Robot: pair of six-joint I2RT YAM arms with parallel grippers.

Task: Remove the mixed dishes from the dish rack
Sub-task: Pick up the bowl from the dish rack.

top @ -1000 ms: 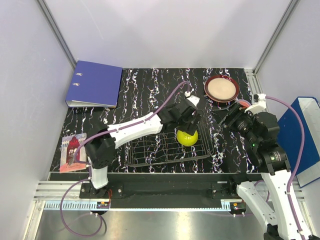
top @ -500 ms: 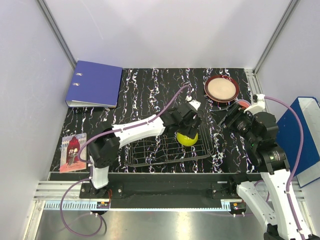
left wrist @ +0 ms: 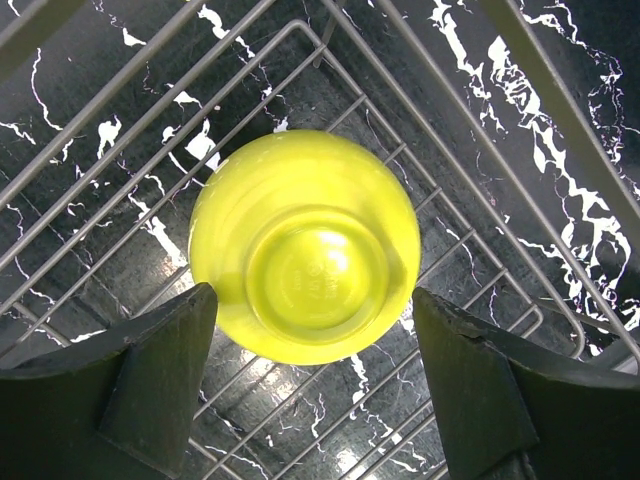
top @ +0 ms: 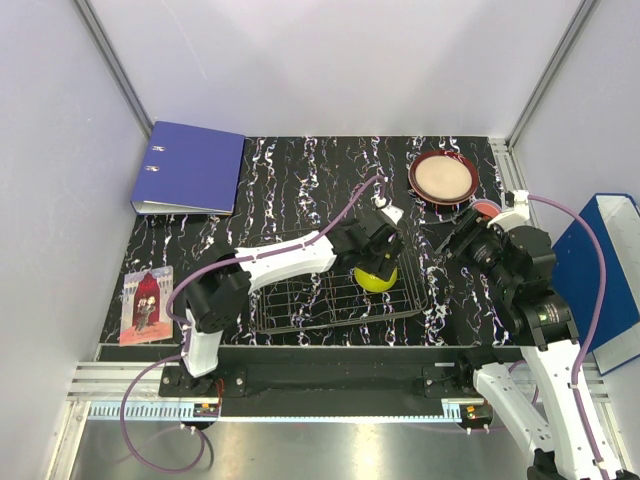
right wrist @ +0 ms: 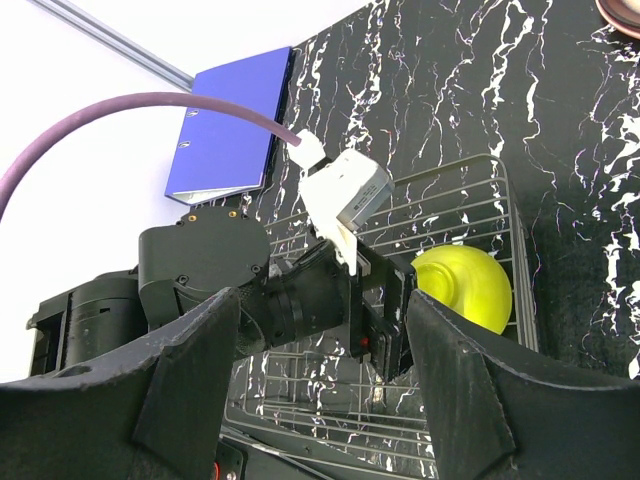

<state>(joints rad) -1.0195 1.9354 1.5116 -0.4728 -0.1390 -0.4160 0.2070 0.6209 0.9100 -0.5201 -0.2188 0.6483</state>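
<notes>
Lab cell: white panels, aluminium frame

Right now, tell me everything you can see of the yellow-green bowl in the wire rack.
The glossy yellow-green bowl, plastic by its look, lies upside down, its round foot ring facing up. It rests on the grid of the thin metal wire dish rack, near its right end. The left arm's dark fingers stand on either side of it; whether they touch it is unclear.

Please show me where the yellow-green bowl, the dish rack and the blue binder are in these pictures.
yellow-green bowl (left wrist: 315,270): left wrist view, on its upturned base.
dish rack (top: 300,312): top external view, on the wire floor.
blue binder (top: 195,165): top external view, middle of its cover.
</notes>
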